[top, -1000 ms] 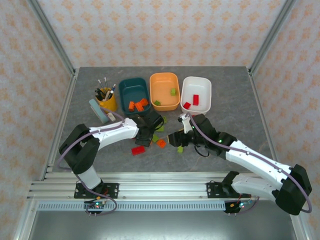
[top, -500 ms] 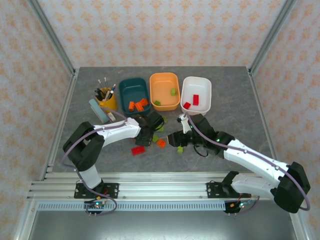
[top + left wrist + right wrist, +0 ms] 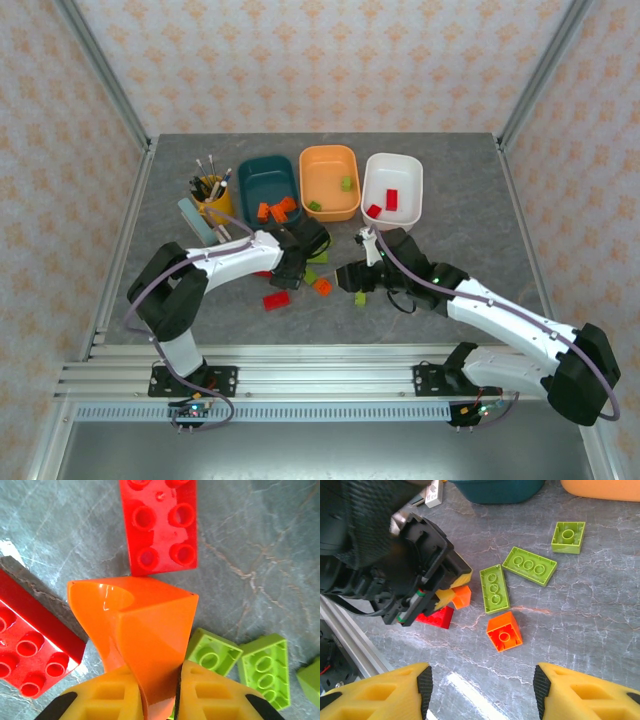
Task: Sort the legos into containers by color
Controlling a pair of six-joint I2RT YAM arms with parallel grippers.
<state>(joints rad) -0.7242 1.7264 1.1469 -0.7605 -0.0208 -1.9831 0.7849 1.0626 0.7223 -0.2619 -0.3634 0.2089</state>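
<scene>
The left pincer point(image 3: 160, 690) is clamped on an orange lego point(image 3: 145, 635), its yellow fingers point(image 3: 107, 697) pressed against either side of the piece. In the left wrist view the piece hangs over the grey marbled surface point(image 3: 260, 555) with a red lego point(image 3: 160, 525) just beyond it, a second red lego point(image 3: 30, 652) close on one side and 3 lime-green legos point(image 3: 212, 652) clustered on the other. Whether the held piece touches the surface cannot be told. The right pincer point(image 3: 480, 695) stands wide apart above bare surface, near the left one. Ahead of it in the right wrist view lie a loose orange lego point(image 3: 504, 631), a 3-stud green lego point(image 3: 494, 588) just beside that, then a second 3-stud green lego point(image 3: 529, 566) and a 1-stud green lego point(image 3: 568, 537) farther on. From the top camera the loose pieces lie between the 2 arms, in front of 3 bins set in a row at the back: a dark teal bin point(image 3: 262, 175) with orange pieces point(image 3: 275, 211) at its near end, an orange bin point(image 3: 325, 170) holding 2 green pieces point(image 3: 346, 184), and a white bin point(image 3: 400, 170) holding 2 red pieces point(image 3: 391, 198). A yellow pen cup point(image 3: 215, 208) stands just left of the teal bin.
</scene>
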